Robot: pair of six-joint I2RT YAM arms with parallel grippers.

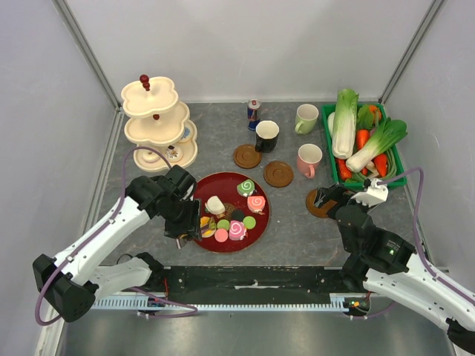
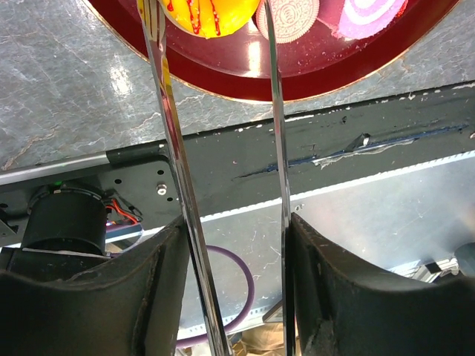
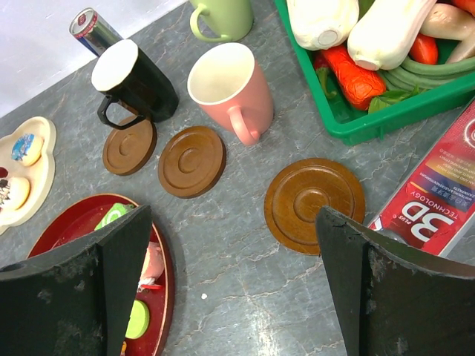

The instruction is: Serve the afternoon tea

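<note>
Donut (image 2: 200,15) between the tips of the tongs (image 2: 174,148), at the red plate's (image 2: 312,85) near rim.
Left gripper (image 2: 237,245) pinches the tongs; a weak squeeze could let the donut slip off the rim. Right gripper (image 3: 234,252) hangs spread wide over a coaster (image 3: 314,204).

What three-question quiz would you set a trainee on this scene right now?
1. How many wooden coasters lie on the table?
2. True or false: the pink mug stands on one of them.
3. The tongs in the left gripper reach over: A the red plate, B the green crate, C the tiered stand.
Key: 1 three; 2 false, it stands on the bare table; 3 A.
</note>
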